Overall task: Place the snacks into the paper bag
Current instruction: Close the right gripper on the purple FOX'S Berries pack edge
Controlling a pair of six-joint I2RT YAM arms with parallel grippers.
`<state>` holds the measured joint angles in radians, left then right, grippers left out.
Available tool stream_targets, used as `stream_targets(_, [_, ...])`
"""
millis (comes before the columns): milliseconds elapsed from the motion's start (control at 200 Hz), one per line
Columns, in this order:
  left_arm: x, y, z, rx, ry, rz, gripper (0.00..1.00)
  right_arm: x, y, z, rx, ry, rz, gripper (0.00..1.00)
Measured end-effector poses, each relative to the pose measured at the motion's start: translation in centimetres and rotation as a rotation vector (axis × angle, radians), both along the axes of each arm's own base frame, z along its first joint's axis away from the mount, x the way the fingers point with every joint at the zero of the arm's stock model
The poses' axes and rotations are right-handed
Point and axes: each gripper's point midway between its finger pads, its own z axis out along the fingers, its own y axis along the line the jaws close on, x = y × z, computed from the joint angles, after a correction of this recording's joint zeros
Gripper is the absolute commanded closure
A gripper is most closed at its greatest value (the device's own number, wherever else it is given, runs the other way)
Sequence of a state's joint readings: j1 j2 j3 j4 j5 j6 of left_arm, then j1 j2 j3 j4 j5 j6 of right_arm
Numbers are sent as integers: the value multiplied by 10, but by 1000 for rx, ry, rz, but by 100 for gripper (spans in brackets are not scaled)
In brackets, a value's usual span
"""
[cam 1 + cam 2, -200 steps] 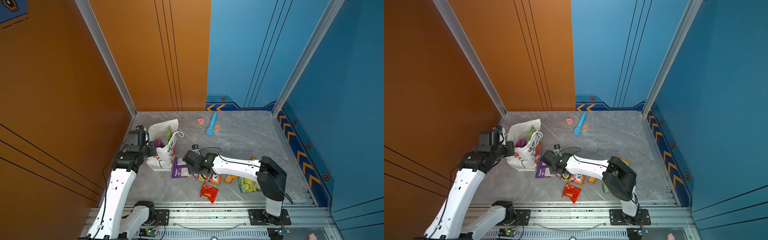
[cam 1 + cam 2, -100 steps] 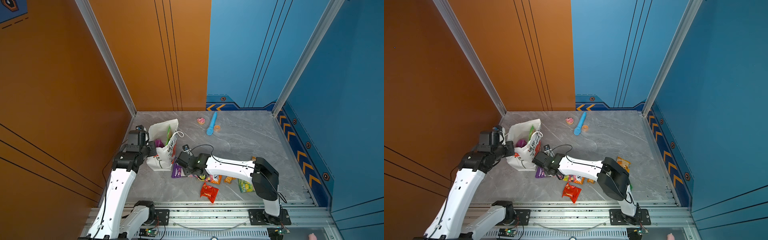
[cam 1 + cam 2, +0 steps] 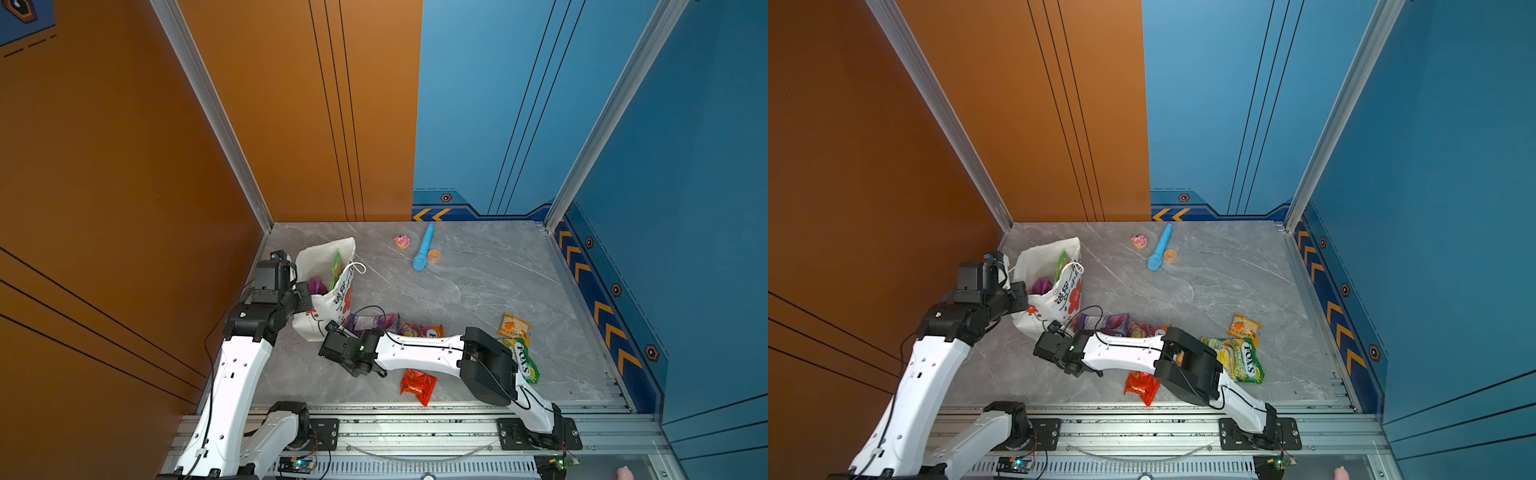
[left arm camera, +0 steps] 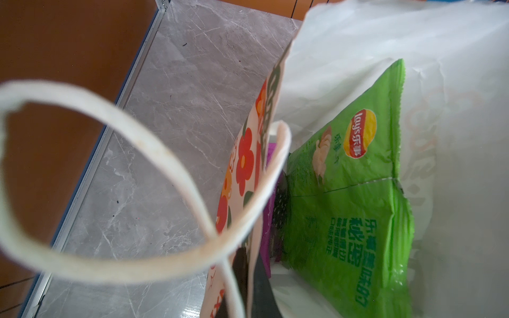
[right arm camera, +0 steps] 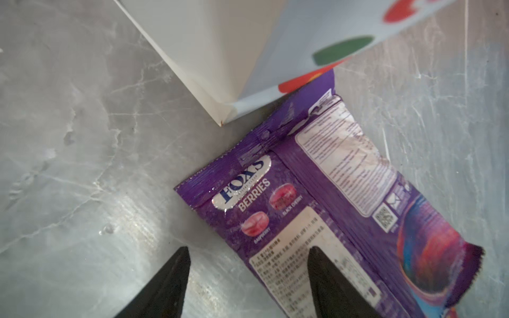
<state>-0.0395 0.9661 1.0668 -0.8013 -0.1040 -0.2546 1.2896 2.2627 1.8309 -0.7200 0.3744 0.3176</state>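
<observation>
The paper bag (image 3: 328, 307) (image 3: 1054, 299) stands at the left, leaning open. My left gripper (image 3: 305, 301) (image 4: 249, 289) is shut on its near wall. Inside stand a green chip bag (image 4: 344, 192) (image 3: 335, 266) and a purple pack (image 3: 318, 286). A purple FOX'S pack (image 5: 316, 206) (image 3: 372, 322) lies flat against the bag's foot (image 5: 220, 41). My right gripper (image 5: 248, 250) (image 3: 332, 349) hangs open over that pack's near edge, one finger above it, the other above bare floor. Further right lie a multicoloured pack (image 3: 419, 330), an orange one (image 3: 513, 326), a green FOX'S bag (image 3: 1239, 357) and a red packet (image 3: 417, 384).
At the back lie a blue tube (image 3: 424, 247), a small pink toy (image 3: 402, 241) and an orange ring (image 3: 434, 256). The orange wall runs close behind the bag. A metal rail (image 3: 415, 428) borders the front edge.
My right arm has swung left, from above the loose packs to the purple pack's end by the bag's foot. The left arm and the bag have stayed put.
</observation>
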Motion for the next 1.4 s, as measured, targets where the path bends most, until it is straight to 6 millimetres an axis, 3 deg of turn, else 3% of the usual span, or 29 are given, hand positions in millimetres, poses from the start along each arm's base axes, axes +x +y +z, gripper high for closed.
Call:
stream_targets(265, [0, 0, -1, 0, 3, 0, 100, 11, -2, -7, -122, -67, 62, 29])
stream_targets(481, [1, 0, -1, 0, 4, 0, 100, 19, -8, -13, -180, -92, 77, 37])
stream_targets(536, [1, 0, -1, 0, 5, 0, 100, 21, -10, -13, -192, -104, 70, 44])
stream_targets(711, [1, 1, -2, 0, 7, 2, 100, 33, -21, -17, -247, -164, 39, 82])
stream_targets(831, [2, 2, -3, 1, 11, 6, 100, 39, -35, -22, -285, -199, 4, 100])
stream_targets(1051, [2, 2, -4, 1, 14, 7, 100, 40, -62, -15, -304, -253, -23, 100])
stream_targets(1402, [3, 2, -5, 1, 18, 7, 100, 31, -72, 50, -18, -227, -81, 100])
